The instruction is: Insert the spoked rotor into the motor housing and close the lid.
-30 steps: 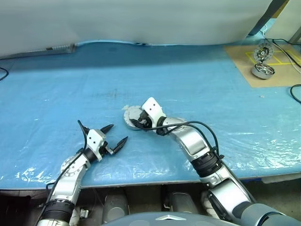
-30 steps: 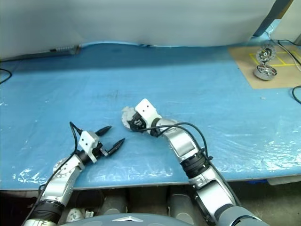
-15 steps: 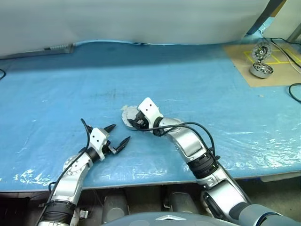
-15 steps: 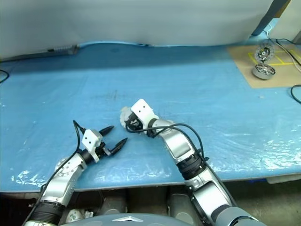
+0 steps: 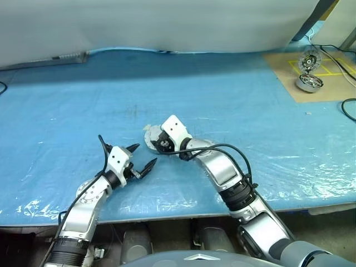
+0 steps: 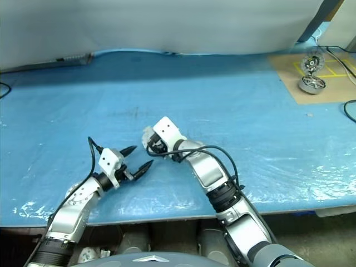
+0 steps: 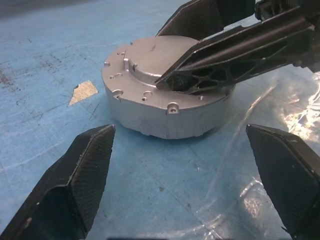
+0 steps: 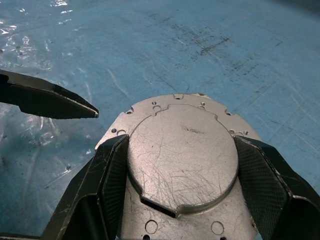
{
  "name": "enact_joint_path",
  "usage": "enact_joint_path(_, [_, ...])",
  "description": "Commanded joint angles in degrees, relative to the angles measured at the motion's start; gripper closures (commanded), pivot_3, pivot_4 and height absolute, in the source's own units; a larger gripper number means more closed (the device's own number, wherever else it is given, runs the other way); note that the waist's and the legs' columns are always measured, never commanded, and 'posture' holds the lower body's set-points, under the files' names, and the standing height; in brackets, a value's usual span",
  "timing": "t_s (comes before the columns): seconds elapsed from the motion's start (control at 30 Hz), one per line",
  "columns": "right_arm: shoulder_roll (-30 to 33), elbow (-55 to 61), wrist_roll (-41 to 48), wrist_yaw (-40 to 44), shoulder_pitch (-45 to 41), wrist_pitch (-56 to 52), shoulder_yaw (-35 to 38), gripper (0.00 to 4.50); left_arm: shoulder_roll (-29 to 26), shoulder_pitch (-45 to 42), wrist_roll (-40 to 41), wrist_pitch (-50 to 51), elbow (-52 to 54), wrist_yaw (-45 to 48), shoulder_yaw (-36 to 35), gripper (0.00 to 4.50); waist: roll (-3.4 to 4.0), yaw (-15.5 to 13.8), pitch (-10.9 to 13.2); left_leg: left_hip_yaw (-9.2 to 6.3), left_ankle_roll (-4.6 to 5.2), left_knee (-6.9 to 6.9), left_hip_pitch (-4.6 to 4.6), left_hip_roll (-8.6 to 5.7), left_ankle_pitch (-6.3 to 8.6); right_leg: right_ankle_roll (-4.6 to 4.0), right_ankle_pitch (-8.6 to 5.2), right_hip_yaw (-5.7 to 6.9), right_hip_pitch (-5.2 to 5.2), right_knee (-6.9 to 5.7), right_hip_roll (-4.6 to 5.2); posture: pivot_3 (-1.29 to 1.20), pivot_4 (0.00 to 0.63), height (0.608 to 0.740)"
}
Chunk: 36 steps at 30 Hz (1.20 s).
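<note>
Left end effector (image 5: 142,158) neared motor housing (image 7: 167,95).

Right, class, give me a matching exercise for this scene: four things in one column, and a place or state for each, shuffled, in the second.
Things:
1. motor housing
2. left gripper
3. right gripper
4. second motor unit

Places or states:
A. on the brown board at the table's far right corner
B. closed, plain grey face up, on the blue sheet
C. fingers set either side of the raised disc on the housing
D. open, holding nothing, short of the housing

Pairs: 1-B, 2-D, 3-C, 4-A
</note>
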<state>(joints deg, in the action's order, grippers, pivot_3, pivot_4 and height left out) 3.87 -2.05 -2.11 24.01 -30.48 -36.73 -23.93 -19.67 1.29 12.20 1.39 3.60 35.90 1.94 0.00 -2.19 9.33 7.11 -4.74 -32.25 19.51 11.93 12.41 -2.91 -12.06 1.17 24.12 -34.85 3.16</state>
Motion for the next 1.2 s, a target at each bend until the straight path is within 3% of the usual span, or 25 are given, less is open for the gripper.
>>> enact_joint_path(0.03, [0.6,-1.8,-1.3,-0.1,0.7,-1.9,-1.0,1.54,-0.5,-0.9,0.9,1.8,4.2,-0.4,-0.4,0.0,0.0,0.0,0.0,0.0,0.0,0.0,0.0,0.0,0.0,0.0,0.0,0.0,0.0,0.0,0.0,0.0,0.15,0.74])
enact_joint_path(0.23, [1.0,-1.6,-0.2,0.7,1.0,-2.1,0.6,1.54,-1.9,-5.4,4.5,7.9,5.2,-0.7,-4.0,0.0,0.0,0.0,0.0,0.0,0.0,-0.01,-0.02,-0.01,0.0,0.0,0.0,0.0,-0.02,-0.01,0.0,0.0,0.15,0.74])
enact_joint_path(0.37, [1.4,-2.4,-0.4,1.1,0.8,-1.5,1.1,1.54,-4.3,-9.4,5.8,13.8,3.3,-1.0,-5.7,0.91,0.0,-0.1,0.0,0.0,0.0,-0.01,-0.02,-0.02,0.0,0.0,0.0,0.0,-0.02,-0.01,0.0,0.0,0.15,0.74])
enact_joint_path(0.53, [1.0,-3.2,-0.4,0.9,0.6,-1.3,1.6,1.54,-5.8,-15.4,8.5,22.7,0.1,-0.5,-7.0,0.91,0.0,-0.1,0.0,0.0,-0.01,-0.03,-0.02,-0.04,-0.01,0.0,0.01,-0.01,-0.05,-0.02,0.02,0.0,0.15,0.74])
enact_joint_path(0.7, [0.3,-3.9,-0.2,0.8,0.8,-1.0,2.1,1.54,-7.6,-22.3,9.8,30.0,-6.4,2.6,-6.2,2.46,0.0,-0.1,0.0,-0.01,-0.03,-0.08,-0.07,-0.05,-0.02,0.0,0.01,-0.01,-0.07,-0.11,0.02,0.0,0.15,0.74])
enact_joint_path(0.9, [0.3,-4.6,-0.4,0.9,2.1,0.3,1.5,1.54,-7.7,-30.3,10.3,31.7,-16.4,9.8,-4.2,4.48,-0.01,-0.2,0.0,-0.01,-0.03,-0.06,-0.09,-0.05,-0.03,0.0,0.01,-0.01,-0.1,-0.09,0.01,0.0,0.15,0.74])
enact_joint_path(1.0, [0.2,-4.6,-0.6,0.7,2.8,0.7,1.2,1.54,-7.3,-33.4,9.8,31.3,-20.5,12.8,-3.3,4.48,-0.01,-0.2,0.0,-0.02,-0.03,-0.06,-0.1,-0.05,-0.03,0.0,0.01,-0.01,-0.12,-0.09,0.02,0.0,0.15,0.74])
enact_joint_path(1.2, [-0.2,-3.9,-0.8,-0.2,3.9,0.6,1.0,1.54,-8.8,-39.9,13.9,43.7,-26.8,16.5,-5.1,4.48,-0.01,-0.1,0.0,-0.02,-0.04,-0.02,-0.09,-0.06,-0.03,0.0,0.01,-0.01,-0.12,-0.03,0.02,0.0,0.15,0.74])
